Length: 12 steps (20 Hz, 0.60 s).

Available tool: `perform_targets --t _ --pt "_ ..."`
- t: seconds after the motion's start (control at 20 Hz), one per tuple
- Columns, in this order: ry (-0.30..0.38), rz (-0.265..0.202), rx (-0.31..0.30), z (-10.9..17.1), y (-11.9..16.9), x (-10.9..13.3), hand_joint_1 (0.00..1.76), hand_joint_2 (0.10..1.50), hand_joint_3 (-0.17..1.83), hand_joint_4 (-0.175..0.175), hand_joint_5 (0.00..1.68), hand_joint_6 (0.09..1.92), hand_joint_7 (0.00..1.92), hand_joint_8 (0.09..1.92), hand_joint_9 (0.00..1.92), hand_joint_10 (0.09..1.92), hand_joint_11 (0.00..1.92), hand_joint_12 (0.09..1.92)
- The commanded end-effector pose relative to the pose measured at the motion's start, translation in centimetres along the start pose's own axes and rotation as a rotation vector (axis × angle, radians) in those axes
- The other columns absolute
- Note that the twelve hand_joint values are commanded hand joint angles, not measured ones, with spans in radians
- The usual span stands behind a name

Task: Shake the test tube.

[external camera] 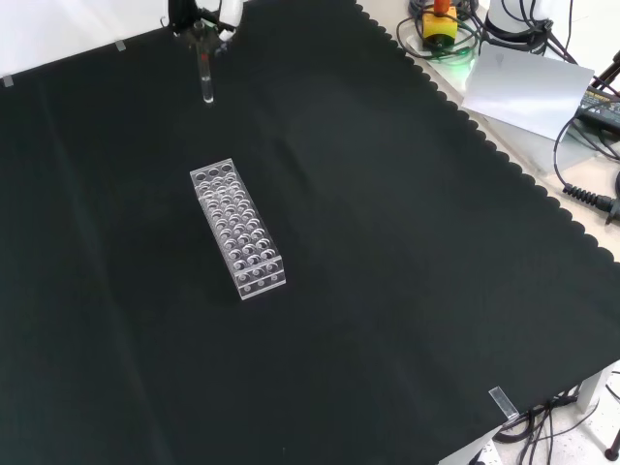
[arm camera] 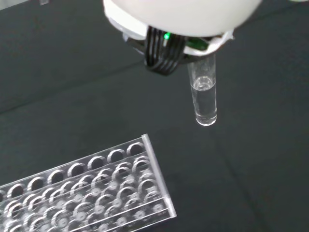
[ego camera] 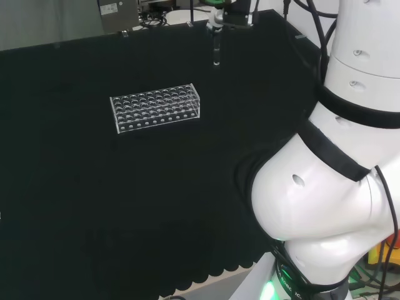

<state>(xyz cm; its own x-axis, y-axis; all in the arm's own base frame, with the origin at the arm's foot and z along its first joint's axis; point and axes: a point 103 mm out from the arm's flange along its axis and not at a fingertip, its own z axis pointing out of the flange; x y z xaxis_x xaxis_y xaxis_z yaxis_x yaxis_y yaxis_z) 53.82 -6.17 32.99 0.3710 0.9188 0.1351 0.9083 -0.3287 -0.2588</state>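
A clear test tube (ego camera: pixel 216 53) hangs upright above the far edge of the black cloth, held at its top by the hand (ego camera: pixel 223 17). In the front view the hand (external camera: pixel 201 17) sits at the top left with the tube (external camera: pixel 206 77) pointing down from its fingers, well above the cloth. The wrist view shows the tube (arm camera: pixel 203 96) close up with clear liquid in its lower part, under a blurred white part of the hand (arm camera: pixel 178 14). The hand's grip point is partly hidden by its own body.
A clear plastic tube rack (ego camera: pixel 156 107) stands on the cloth, seen below the tube in the front view (external camera: pixel 238 228) and near it in the wrist view (arm camera: pixel 87 193). The arm's white links (ego camera: pixel 337 162) fill the head view's right. Cables and a grey sheet (external camera: pixel 528 87) lie off the cloth.
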Motion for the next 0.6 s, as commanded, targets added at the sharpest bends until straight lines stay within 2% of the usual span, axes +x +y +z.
perform_targets --t 0.05,0.35,0.6 --pt "0.013 -0.120 0.038 1.8 -0.5 6.7 1.32 0.60 0.75 -0.175 1.25 0.71 1.31 0.71 1.53 0.75 1.16 0.93" --pt "0.018 -0.294 0.082 3.8 -2.3 15.5 1.32 0.60 0.75 -0.175 1.25 0.71 1.31 0.71 1.53 0.75 1.16 0.93" --pt "0.029 -0.376 0.104 4.6 -3.8 20.0 1.32 0.60 0.75 -0.175 1.25 0.71 1.31 0.71 1.53 0.75 1.16 0.93"
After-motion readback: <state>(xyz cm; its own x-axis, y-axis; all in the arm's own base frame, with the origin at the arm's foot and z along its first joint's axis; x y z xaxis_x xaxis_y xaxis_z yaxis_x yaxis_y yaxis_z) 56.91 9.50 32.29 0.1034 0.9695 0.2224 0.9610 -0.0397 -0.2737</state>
